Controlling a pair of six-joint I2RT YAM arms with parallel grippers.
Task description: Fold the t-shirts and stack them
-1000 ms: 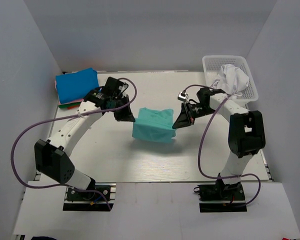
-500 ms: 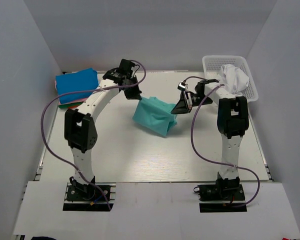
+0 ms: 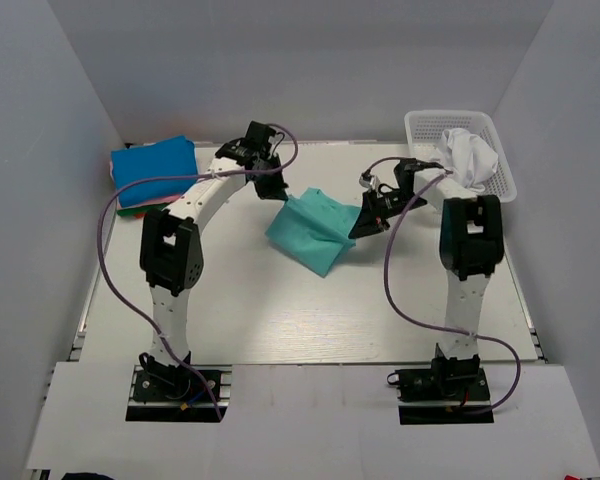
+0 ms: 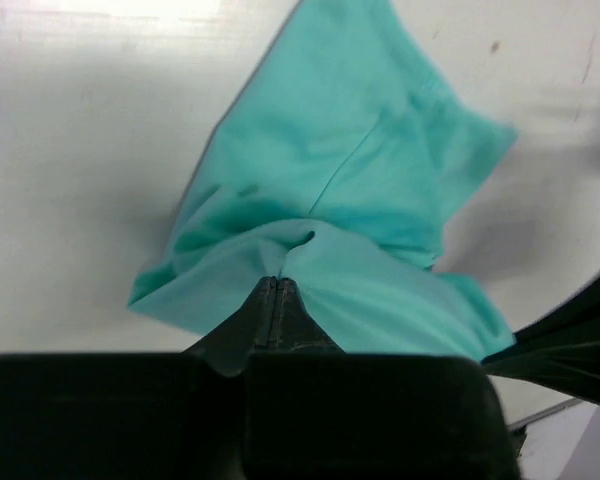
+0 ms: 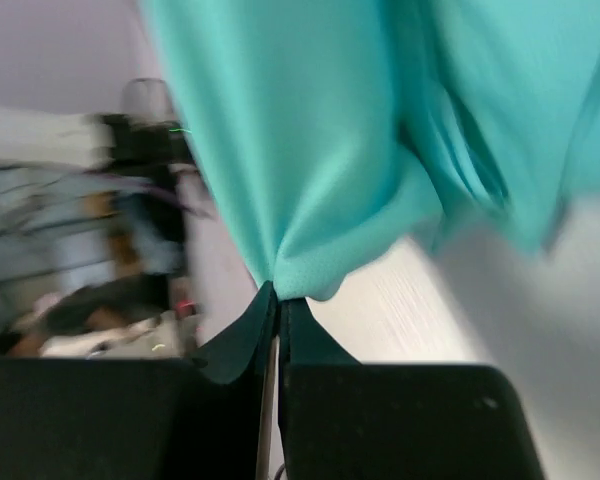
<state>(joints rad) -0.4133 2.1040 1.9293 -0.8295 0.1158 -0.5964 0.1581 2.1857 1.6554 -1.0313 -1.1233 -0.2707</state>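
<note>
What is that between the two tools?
The teal-green t-shirt, pinched by the left tool at one edge and the right tool at the other; the top view shows it.

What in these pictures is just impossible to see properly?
- Top view: whatever lies under the blue t-shirt, which covers all but thin edges.
- Top view: the white t-shirt's lower part, behind the basket walls.
- Right wrist view: everything beyond the teal t-shirt is blurred.

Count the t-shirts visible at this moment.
3 clearly: teal t-shirt pinched between left gripper and right gripper mid-table; blue t-shirt folded at the far-left corner; white t-shirt in the basket. Coloured edges under the blue one suggest more, mostly hidden.
</note>
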